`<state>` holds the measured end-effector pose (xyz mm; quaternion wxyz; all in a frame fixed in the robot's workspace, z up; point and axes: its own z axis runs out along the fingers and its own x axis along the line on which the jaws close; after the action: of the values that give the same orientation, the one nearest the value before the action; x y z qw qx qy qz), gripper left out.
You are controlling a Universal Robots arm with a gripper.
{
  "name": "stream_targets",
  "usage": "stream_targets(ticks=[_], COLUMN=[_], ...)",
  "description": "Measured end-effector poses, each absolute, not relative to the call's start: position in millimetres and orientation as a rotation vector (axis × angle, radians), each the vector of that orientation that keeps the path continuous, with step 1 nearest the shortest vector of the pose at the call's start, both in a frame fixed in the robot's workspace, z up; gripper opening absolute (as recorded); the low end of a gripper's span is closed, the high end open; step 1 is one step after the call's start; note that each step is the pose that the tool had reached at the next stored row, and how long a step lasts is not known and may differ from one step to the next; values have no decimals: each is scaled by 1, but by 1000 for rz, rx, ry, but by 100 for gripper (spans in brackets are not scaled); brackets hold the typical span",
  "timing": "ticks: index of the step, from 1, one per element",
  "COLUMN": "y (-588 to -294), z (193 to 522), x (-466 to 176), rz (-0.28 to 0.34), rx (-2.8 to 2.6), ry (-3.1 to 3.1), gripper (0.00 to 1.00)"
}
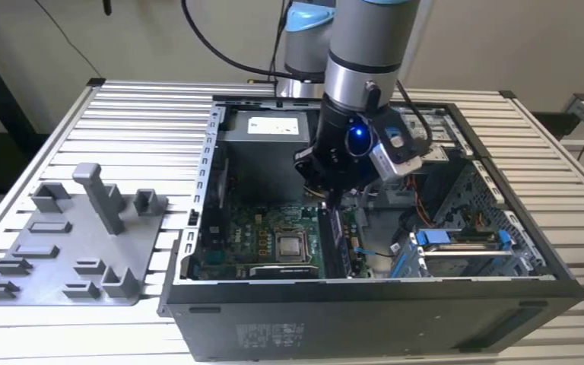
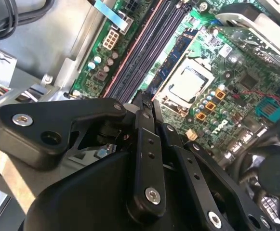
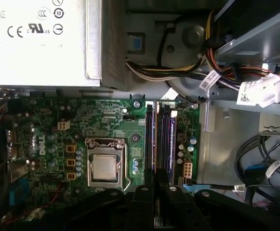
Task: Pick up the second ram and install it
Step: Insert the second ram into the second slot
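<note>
Jaws [image 2: 147, 103] were closed edge-on around the second ram [image 2: 146, 96], its long axis parallel to the memory slots [image 3: 160, 139] directly below.

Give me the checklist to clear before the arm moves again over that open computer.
1. Case open, motherboard exposed: ok.
2. Hand lined up over the memory slots: ok in the first wrist view.
3. Second ram held in the hand: cannot tell.
4. Target slot free: cannot tell.
5. Cable bundle off the slots: ok, it lies past the board's edge.
</note>
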<state>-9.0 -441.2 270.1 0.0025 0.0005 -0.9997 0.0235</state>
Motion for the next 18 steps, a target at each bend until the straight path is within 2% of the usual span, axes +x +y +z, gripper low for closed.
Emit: stream_targets(ticks=[18], y=[-453], z=[241], x=[-10], rz=[74], rx=[-90], ry=[-3130], gripper=[14])
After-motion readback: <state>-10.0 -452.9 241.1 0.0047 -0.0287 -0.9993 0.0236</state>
